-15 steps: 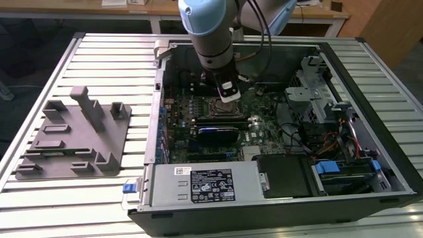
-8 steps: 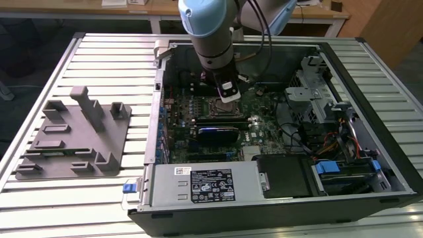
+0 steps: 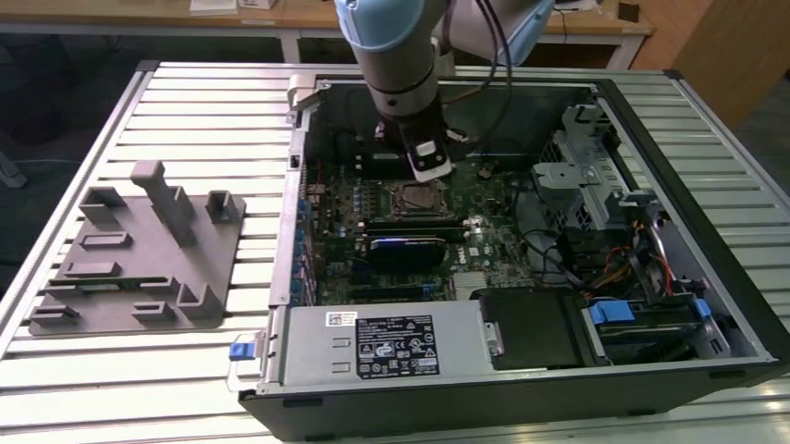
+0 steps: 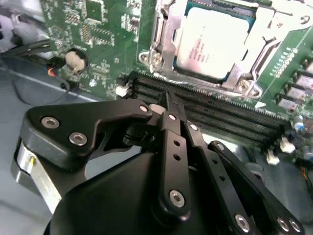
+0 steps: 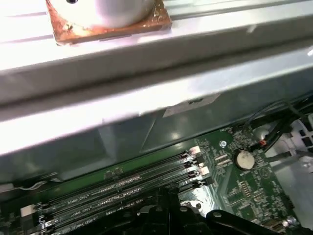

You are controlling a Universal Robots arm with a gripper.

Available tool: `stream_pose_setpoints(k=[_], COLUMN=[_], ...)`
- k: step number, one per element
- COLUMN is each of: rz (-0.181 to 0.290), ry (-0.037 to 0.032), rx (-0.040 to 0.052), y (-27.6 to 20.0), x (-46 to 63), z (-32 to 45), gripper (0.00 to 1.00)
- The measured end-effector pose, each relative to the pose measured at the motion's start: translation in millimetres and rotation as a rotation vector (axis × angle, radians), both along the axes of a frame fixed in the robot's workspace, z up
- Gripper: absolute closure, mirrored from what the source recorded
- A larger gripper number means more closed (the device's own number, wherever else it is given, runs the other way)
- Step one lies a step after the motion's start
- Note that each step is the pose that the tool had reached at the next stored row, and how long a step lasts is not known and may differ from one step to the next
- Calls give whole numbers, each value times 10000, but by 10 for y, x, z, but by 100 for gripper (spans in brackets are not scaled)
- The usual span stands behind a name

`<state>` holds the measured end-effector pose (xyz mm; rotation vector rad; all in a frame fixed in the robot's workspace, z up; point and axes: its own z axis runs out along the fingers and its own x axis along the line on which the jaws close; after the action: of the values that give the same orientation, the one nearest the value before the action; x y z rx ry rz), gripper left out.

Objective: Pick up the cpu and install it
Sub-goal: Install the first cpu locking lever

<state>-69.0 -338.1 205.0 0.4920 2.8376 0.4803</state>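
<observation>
Sitting in its socket just beyond the closed, empty hand (image 4: 168,105), the cpu (image 4: 215,44).

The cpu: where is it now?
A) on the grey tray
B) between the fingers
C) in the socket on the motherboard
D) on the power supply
C: in the second wrist view the cpu lies inside the metal socket frame on the motherboard.
</observation>
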Motion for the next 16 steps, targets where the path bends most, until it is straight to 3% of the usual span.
stream_pose_setpoints(k=[3, 5, 12, 16], rz=[-1, 0, -3, 5], ry=[-1, -1, 19, 108], rx=[-43, -263, -1531, -2268], y=[2, 2, 15, 20], x=[1, 3, 16, 43], z=[55, 59, 61, 61], gripper=[89, 89, 89, 89])
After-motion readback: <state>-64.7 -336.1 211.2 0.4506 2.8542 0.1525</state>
